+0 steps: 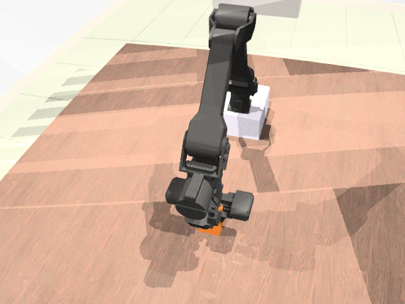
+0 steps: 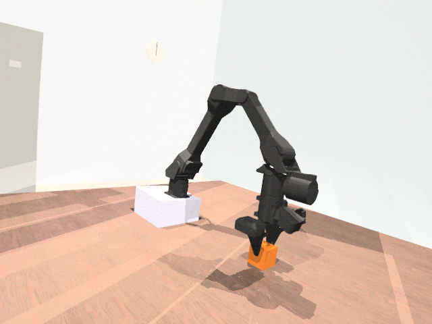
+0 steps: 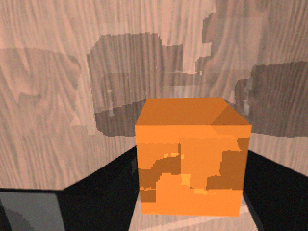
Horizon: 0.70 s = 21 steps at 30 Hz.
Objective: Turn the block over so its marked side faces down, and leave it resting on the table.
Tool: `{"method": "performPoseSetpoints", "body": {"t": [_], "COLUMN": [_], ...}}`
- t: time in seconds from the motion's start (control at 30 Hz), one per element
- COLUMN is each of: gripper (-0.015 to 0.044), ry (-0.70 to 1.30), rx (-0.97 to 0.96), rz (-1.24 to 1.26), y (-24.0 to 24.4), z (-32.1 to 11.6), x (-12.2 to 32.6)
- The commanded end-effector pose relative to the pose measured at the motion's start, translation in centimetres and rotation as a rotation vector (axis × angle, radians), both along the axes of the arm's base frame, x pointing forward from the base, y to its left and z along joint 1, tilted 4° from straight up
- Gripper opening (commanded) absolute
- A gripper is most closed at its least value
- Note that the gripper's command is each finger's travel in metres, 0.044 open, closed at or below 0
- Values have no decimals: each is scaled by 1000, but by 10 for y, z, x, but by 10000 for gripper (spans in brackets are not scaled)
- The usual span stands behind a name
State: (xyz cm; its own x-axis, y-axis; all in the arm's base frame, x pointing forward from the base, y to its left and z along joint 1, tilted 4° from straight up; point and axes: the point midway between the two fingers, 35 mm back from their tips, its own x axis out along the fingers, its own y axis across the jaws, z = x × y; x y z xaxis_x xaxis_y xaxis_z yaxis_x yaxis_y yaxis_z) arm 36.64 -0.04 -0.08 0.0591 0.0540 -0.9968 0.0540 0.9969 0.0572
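An orange block point(image 1: 210, 230) point(image 2: 269, 257) point(image 3: 207, 164) stands upright on the wooden table point(image 1: 81, 242) point(image 2: 104, 272). My gripper point(image 2: 264, 248) point(image 3: 186, 152) points down from above and is shut on the block, with one finger against each of two opposite sides. In the top view the wrist and gripper body hide most of the block and the fingertips. In the wrist view the block's upper face shows patches of light and shadow, and I cannot make out a distinct mark. Its underside is hidden.
The arm's base stands on a white box point(image 1: 243, 125) point(image 2: 160, 210) behind the block. The arm arches from there over the table. Shadows of the arm and gripper fall around the block. The table's far edge shows in the top and exterior views.
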Motion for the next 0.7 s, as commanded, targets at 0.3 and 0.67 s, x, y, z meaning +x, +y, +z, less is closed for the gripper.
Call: {"method": "performPoseSetpoints", "body": {"t": [0.3,0.67], "gripper": [0,0], "ry": [-1,-103], "rx": [2,-6], "rz": [-4,-8], "y": [-1,-1], "z": [28,25], "x": [-1,1]}}
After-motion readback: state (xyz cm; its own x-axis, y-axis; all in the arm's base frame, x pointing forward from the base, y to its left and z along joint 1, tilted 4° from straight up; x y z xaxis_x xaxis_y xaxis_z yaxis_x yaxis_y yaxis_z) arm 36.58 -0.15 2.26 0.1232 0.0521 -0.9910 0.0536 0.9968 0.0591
